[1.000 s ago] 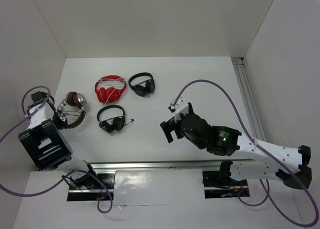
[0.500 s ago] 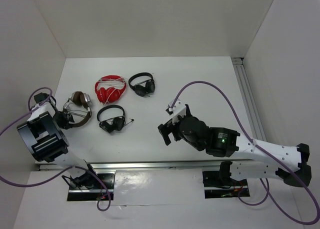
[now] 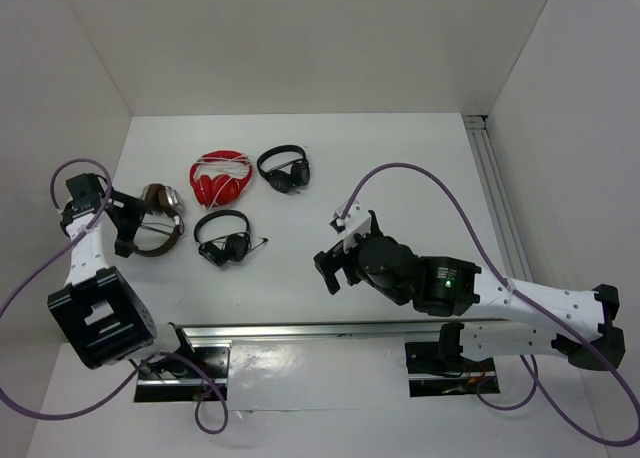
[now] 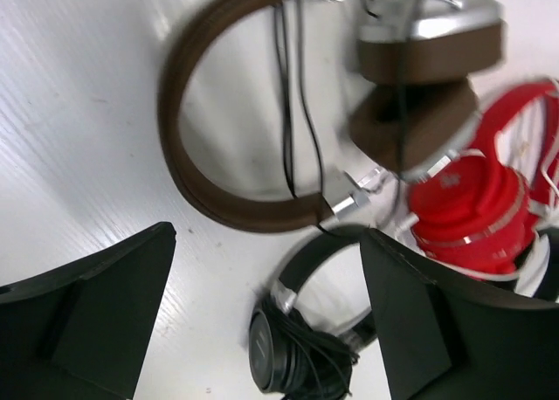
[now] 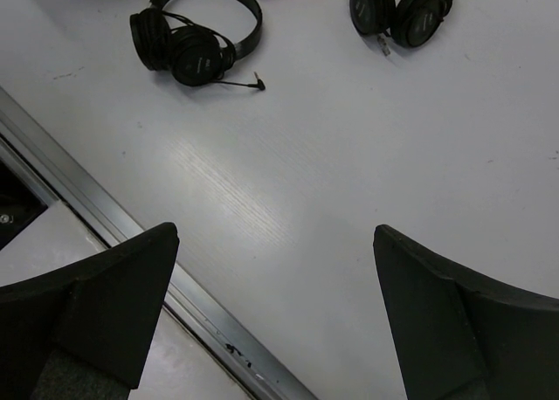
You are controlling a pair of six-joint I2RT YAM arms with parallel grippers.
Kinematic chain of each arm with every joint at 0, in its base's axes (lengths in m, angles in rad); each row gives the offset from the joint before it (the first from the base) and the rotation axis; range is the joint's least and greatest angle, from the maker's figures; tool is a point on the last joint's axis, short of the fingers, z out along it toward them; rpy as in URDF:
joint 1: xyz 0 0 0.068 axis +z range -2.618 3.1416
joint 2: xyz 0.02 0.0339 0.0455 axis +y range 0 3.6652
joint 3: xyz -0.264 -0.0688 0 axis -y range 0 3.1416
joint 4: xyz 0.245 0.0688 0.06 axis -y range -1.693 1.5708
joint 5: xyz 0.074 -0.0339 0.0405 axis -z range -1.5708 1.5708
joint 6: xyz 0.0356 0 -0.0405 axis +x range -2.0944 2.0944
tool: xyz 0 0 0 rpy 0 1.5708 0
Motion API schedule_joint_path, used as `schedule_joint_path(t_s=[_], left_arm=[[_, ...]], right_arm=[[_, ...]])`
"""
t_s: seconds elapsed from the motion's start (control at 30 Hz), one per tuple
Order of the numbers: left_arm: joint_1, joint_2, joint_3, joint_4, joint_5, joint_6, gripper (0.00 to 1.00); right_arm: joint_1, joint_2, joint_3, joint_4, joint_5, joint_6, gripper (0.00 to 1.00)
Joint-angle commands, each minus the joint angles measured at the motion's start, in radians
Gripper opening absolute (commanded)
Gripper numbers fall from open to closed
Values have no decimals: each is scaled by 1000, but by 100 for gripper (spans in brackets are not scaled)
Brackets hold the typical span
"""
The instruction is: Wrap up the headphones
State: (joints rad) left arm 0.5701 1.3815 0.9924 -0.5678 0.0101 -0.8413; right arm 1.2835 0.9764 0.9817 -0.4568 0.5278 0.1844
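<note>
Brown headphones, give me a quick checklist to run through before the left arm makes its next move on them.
1. Left gripper open with nothing between its fingers: ok.
2. Brown headphones lying flat on the table, free of the gripper: ok.
3. Cable fully wrapped: cannot tell; two thin black strands cross the headband loop and the plug end is not visible.
4. Clear of neighbours: ok, but tight; the top view shows narrow gaps to the red headphones and the nearest black headphones.
5. Right gripper open, over bare table and away from the brown pair: ok.
</note>
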Motion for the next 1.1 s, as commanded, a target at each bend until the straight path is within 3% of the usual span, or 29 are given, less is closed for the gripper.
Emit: schedule_joint_path(t_s=[0.0, 0.13, 0.2, 0.43, 0.53, 0.63, 0.77, 1.07], left_arm=[[-27, -96, 8, -39, -39, -5, 100], [-27, -283, 8, -93, -6, 89, 100], [-81, -436, 8, -118, 58, 135, 100], [-249, -916, 81, -328, 278, 238, 100], [-282, -1050, 103, -407, 271, 251, 100], [-318, -1081, 74, -493, 188, 235, 100], [-361, -1141, 2, -484, 176, 245, 100], [-385, -1161, 0, -475, 94, 266, 100]], right_arm=[[19, -13, 55, 29, 43, 35, 100], [19, -13, 133, -73, 164, 142, 100], [19, -13, 198, -133, 196, 191, 100], [19, -183, 278, -361, 153, 291, 100], [19, -293, 287, -414, 121, 291, 100], [19, -381, 299, -519, 152, 348, 100], [19, -528, 310, -604, 133, 395, 100], [-23, -541, 301, -681, 143, 435, 100]])
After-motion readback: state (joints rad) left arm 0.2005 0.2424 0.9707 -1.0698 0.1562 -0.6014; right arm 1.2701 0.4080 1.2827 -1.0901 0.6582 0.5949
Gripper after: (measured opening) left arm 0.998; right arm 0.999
